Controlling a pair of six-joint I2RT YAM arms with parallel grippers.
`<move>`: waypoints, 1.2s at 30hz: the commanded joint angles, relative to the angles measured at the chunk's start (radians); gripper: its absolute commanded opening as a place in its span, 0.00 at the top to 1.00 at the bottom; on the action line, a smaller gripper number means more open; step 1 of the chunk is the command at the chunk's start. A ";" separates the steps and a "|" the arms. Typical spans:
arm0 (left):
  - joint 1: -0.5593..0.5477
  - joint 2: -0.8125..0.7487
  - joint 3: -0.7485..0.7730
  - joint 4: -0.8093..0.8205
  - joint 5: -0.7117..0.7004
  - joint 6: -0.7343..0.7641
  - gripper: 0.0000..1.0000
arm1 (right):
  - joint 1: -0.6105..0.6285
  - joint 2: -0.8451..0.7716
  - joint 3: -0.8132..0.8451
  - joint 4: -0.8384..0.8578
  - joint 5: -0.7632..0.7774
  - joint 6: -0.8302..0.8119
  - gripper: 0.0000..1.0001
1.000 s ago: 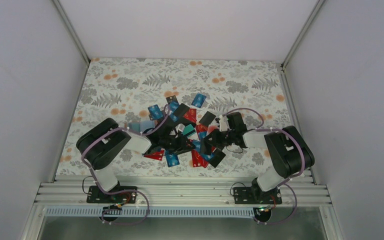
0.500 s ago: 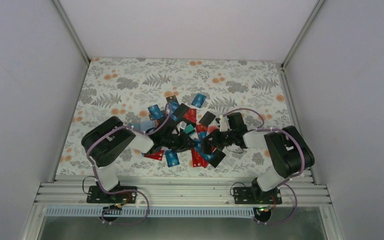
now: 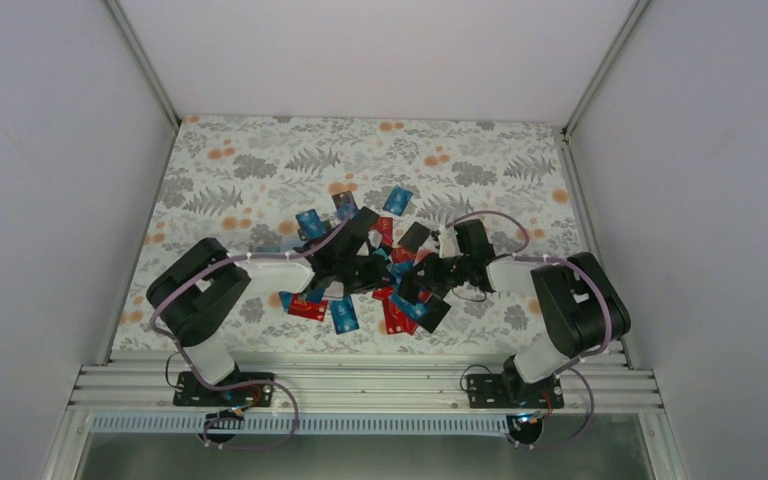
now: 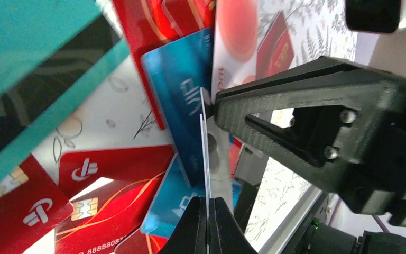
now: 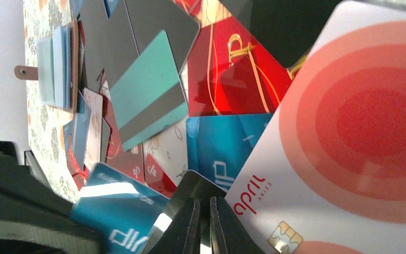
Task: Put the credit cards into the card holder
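Many credit cards (image 3: 385, 300) in red, blue, teal and black lie heaped mid-table. My left gripper (image 4: 207, 211) is shut on a thin card (image 4: 205, 153) seen edge-on, one face grey and glossy. That card's far end reaches the tip of the right gripper's black finger (image 4: 275, 100). My right gripper (image 5: 201, 222) is slightly open at a dark glossy card (image 5: 198, 182); I cannot tell whether it is the same card. The two grippers meet over the heap (image 3: 400, 272). The tan card holder (image 5: 58, 61) lies far off with pale blue cards in it.
A white card with red circles (image 5: 349, 137) and a teal card with a grey stripe (image 5: 148, 90) lie close to the right jaws. The floral mat (image 3: 260, 160) stretches behind the heap. Grey walls (image 3: 50, 200) stand left and right.
The left gripper has shut on the card. The left arm has swung further in toward the right gripper. The right arm has hardly moved.
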 commanded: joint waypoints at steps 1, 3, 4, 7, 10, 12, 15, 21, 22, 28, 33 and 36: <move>-0.002 -0.078 0.107 -0.238 -0.131 0.149 0.98 | -0.004 -0.008 0.034 -0.102 0.048 -0.030 0.91; 0.000 -0.100 0.133 -0.300 -0.158 0.179 0.98 | -0.004 -0.012 0.053 -0.109 0.043 -0.030 0.90; 0.000 -0.111 0.146 -0.330 -0.172 0.202 0.98 | -0.004 -0.015 0.062 -0.111 0.039 -0.032 0.89; -0.001 -0.148 0.189 -0.426 -0.213 0.259 0.98 | -0.004 -0.029 0.095 -0.123 0.032 -0.043 0.84; 0.002 -0.178 0.242 -0.536 -0.268 0.324 0.97 | -0.004 -0.040 0.137 -0.152 0.042 -0.066 0.79; 0.005 -0.193 0.285 -0.604 -0.314 0.366 0.98 | -0.004 -0.045 0.170 -0.177 0.055 -0.082 0.74; 0.013 -0.225 0.322 -0.681 -0.352 0.430 0.98 | -0.004 -0.057 0.211 -0.199 0.057 -0.097 0.68; 0.061 -0.310 0.388 -0.801 -0.366 0.625 0.97 | -0.004 -0.118 0.279 -0.192 0.001 -0.136 0.49; 0.078 -0.326 0.396 -0.815 -0.357 0.660 0.98 | -0.004 -0.133 0.290 -0.192 -0.007 -0.144 0.45; 0.182 -0.454 0.376 -0.827 -0.266 0.780 0.98 | -0.004 -0.239 0.342 -0.184 -0.060 -0.245 0.30; 0.253 -0.486 0.372 -0.831 -0.071 0.877 0.98 | -0.004 -0.244 0.423 -0.208 -0.267 -0.363 0.26; 0.254 -0.499 0.365 -0.824 0.033 0.917 0.98 | -0.004 -0.220 0.474 -0.283 -0.432 -0.458 0.27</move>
